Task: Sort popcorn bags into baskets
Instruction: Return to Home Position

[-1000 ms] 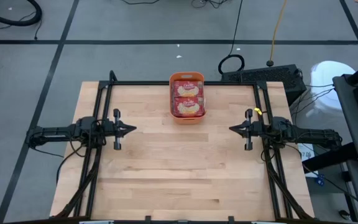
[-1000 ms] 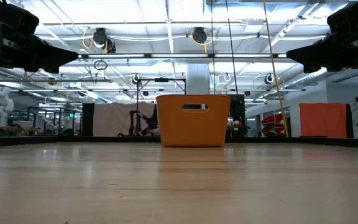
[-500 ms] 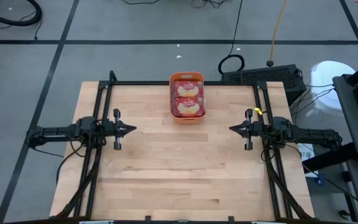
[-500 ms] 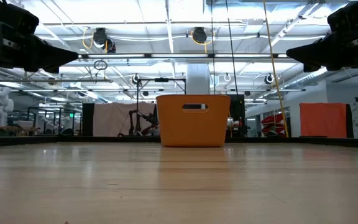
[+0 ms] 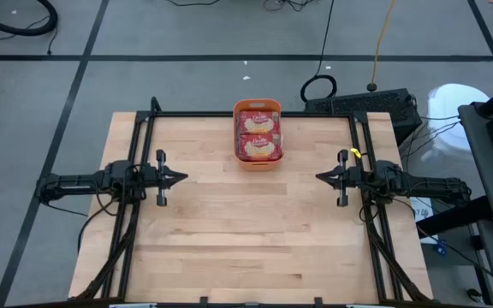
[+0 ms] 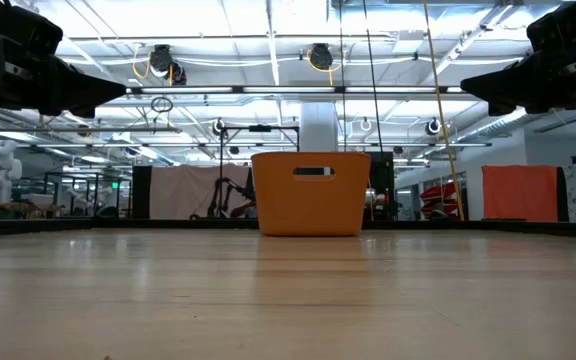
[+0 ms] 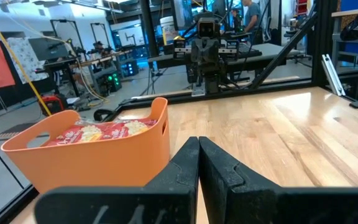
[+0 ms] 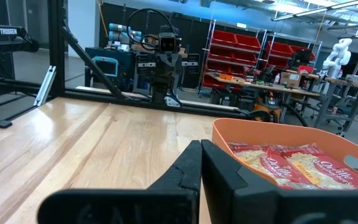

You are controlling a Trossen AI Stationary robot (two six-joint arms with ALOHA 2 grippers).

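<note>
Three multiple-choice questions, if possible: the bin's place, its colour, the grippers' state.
1. Where on the table does the bin stand?
A. middle of the far edge
B. near left corner
C. right edge
2. What colour is the bin?
A. blue
B. orange
C. grey
3. How are the left gripper and right gripper?
A. both open
B. both shut, empty
C. one open, one shut
Key: 1 A, seen from above; 2 B, all views show orange; 3 B, wrist views show fingers pressed together.
</note>
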